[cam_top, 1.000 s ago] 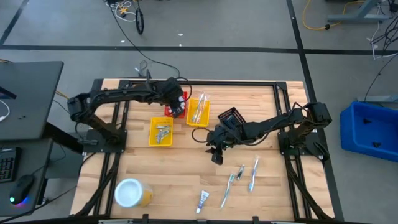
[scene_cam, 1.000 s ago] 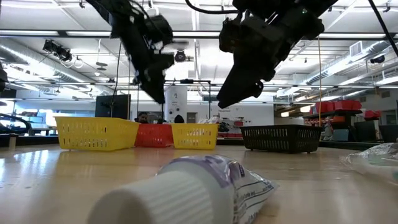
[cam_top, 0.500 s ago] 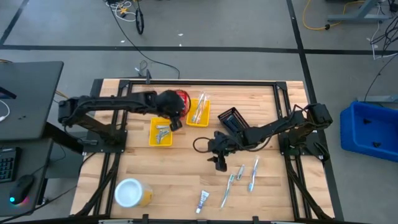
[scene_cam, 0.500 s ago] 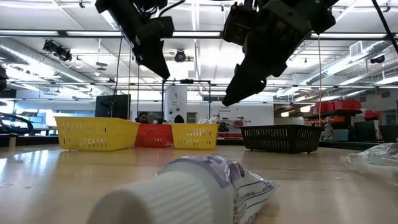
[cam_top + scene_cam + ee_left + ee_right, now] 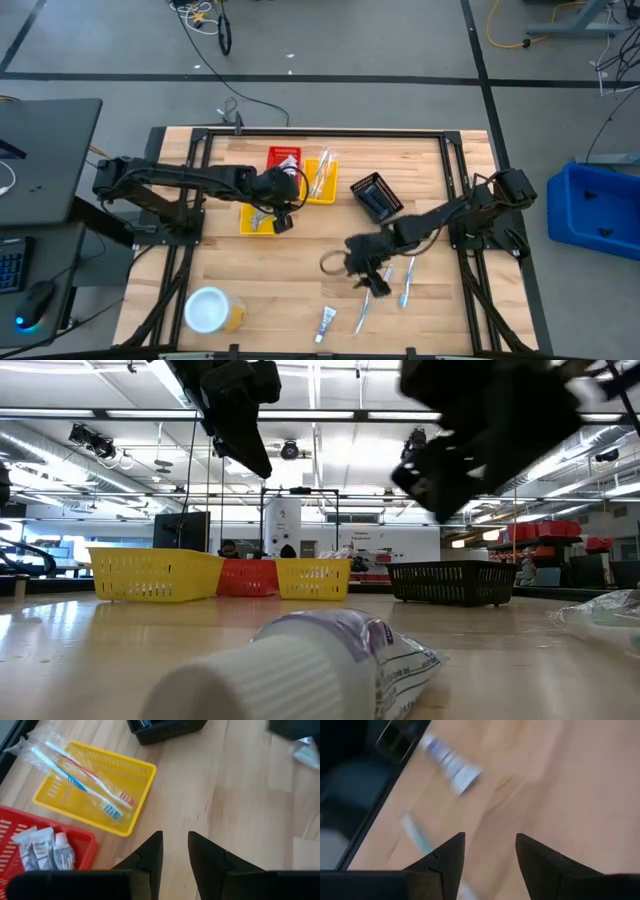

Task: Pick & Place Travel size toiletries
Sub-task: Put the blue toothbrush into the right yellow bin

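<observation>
Toothbrushes (image 5: 385,285) lie on open bench (image 5: 270,280) near the black basket (image 5: 376,195); right gripper (image 5: 372,283) above them, jaws spread, empty; left gripper (image 5: 281,222) narrowly parted.

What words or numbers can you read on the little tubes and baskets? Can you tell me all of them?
No text in these pictures can be read.
Tube lying close to the low camera: purple and dark print, too blurred to read.
Small tubes in the red basket: print too small to read.
Tube on the table: blue print, blurred.
Yellow basket with the toothbrushes: no lettering visible.
</observation>
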You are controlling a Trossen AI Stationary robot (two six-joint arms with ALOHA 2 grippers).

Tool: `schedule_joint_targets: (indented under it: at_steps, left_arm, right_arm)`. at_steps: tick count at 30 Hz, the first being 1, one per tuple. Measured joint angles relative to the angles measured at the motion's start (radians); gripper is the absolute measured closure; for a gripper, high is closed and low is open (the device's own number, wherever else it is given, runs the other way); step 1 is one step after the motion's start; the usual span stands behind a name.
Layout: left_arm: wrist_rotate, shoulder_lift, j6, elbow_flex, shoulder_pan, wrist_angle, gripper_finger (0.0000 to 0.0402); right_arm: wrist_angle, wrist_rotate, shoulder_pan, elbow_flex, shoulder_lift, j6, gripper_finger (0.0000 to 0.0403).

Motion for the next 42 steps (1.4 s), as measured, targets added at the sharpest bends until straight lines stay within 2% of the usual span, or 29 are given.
schedule_joint_targets:
  at_steps: [3, 8, 19, 27, 34, 42]
  left_arm:
    - [-0.011, 0.000, -0.005, 0.000, -0.003, -0.003, 0.0303]
    - [-0.012, 0.000, -0.007, 0.000, -0.003, -0.003, 0.0303]
    - [-0.012, 0.000, -0.005, 0.000, -0.003, -0.003, 0.0303]
    - [-0.012, 0.000, -0.004, 0.000, -0.003, -0.003, 0.0303]
    - [-0.012, 0.000, 0.001, 0.000, -0.003, -0.003, 0.0303]
    - [-0.012, -0.012, 0.011, 0.000, -0.003, -0.013, 0.0303]
  right_arm:
    - [-0.073, 0.012, 0.053, 0.000, 0.000, -0.064, 0.0224]
    - [-0.142, 0.122, 0.135, 0.000, 0.000, -0.192, 0.0229]
    - [-0.111, 0.146, 0.222, 0.000, 0.060, -0.242, 0.0213]
    - [-0.067, 0.194, 0.224, 0.000, 0.133, -0.291, 0.0216]
    - [-0.028, 0.216, 0.217, 0.002, 0.176, -0.298, 0.0252]
    - [-0.021, 0.203, 0.188, 0.003, 0.180, -0.256, 0.0338]
